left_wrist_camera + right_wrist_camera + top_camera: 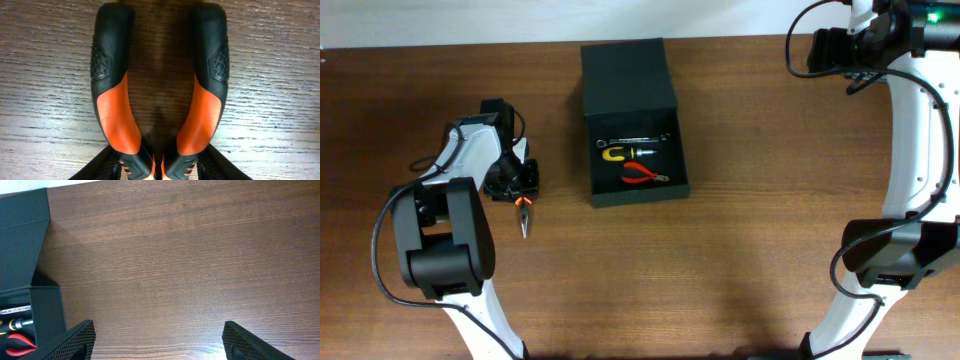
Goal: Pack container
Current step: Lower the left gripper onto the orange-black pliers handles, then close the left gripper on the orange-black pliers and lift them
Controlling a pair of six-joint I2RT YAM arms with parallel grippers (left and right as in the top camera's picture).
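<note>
container (628,70) dark green-black; pliers (112,100) orange-black, cross-hatched grips; table (750,200) brown woodgrain

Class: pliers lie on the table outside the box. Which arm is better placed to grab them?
Left. The left gripper is at the pliers, handles filling its wrist view; the right gripper hangs open on the box's far side.

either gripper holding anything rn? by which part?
Right gripper: open, empty. Left gripper flanks the orange-handled pliers where the handles converge, pliers on the table; it is clamped on them.
</note>
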